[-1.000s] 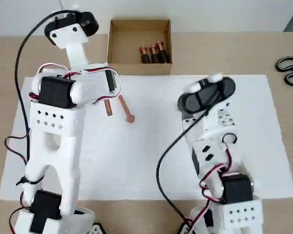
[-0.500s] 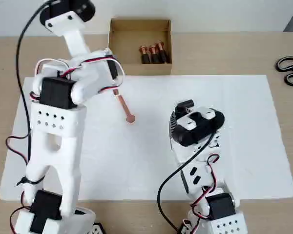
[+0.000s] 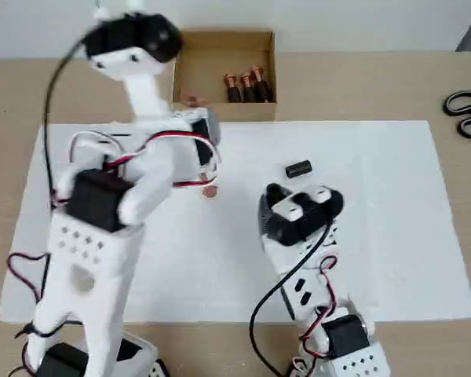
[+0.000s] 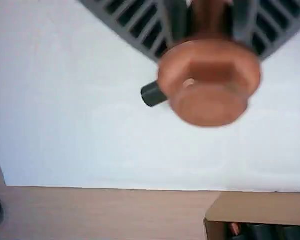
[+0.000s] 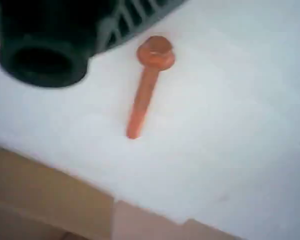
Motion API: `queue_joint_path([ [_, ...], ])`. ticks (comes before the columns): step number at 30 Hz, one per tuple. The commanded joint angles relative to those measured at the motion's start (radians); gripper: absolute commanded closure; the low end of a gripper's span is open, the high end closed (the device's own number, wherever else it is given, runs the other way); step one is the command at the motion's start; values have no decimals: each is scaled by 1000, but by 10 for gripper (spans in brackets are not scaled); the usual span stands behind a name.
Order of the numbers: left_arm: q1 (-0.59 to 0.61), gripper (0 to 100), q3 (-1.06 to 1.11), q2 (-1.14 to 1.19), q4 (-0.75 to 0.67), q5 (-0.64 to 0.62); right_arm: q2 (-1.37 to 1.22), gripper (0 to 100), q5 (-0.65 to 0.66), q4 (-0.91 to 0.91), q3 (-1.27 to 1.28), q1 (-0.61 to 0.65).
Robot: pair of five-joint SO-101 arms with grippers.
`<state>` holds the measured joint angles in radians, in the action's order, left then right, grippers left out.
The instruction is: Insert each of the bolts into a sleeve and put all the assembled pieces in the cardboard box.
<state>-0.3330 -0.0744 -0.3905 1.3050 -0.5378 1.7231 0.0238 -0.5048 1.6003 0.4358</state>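
Observation:
My left gripper (image 4: 209, 22) is shut on a copper bolt (image 4: 210, 82), whose hex head faces the wrist camera. In the high view the left arm (image 3: 173, 157) leans over the mat's middle. A black sleeve (image 3: 298, 169) lies on the white mat (image 3: 392, 236), just beyond my right arm (image 3: 298, 216). The right wrist view has another sleeve (image 5: 42, 60) end-on in my right gripper (image 5: 115, 20). A second bolt (image 5: 146, 90) lies flat on the mat; its head (image 3: 210, 191) peeks out beside the left arm. The cardboard box (image 3: 200, 75) holds three assembled pieces (image 3: 247, 86).
Scissors (image 3: 467, 110) lie on the wooden table at the far right. The box's corner (image 4: 255, 215) sits past the mat's far edge. The far right strip of the mat is bare.
The left arm swung right and over the middle of the mat with its bolt. The right arm drew back toward its base, uncovering the sleeve, which stayed where it was.

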Motion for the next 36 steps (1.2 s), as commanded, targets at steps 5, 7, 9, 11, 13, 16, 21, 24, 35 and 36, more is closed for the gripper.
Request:
queue_joint_path([
  [5, -5, 994, 189, -34, -215, 2, 12, 995, -9, 13, -3, 45],
  [7, -5, 994, 254, -34, -269, 0, 13, 995, -11, -18, -6, 47],
  [9, -5, 994, 317, -34, -322, -31, 13, 995, -11, -38, -8, 59],
  [11, -5, 994, 374, -34, -374, -55, 12, 995, -11, -48, -6, 81],
  [13, -5, 994, 417, -35, -417, -63, 12, 995, -11, -48, -5, 90],
  [16, -6, 994, 450, -80, -437, -63, 12, 995, -52, -50, -3, 90],
  [21, -61, 994, 536, -221, -451, -57, 10, 995, -86, -70, -2, 90],
  [24, -80, 994, 639, -298, -540, -57, 10, 995, -86, -67, 15, 93],
  [35, -164, 994, 1000, -494, -844, 41, 10, 995, -86, -67, 34, 93],
  [36, -166, 994, 1003, -496, -842, 41, 10, 995, -86, -65, 34, 93],
])
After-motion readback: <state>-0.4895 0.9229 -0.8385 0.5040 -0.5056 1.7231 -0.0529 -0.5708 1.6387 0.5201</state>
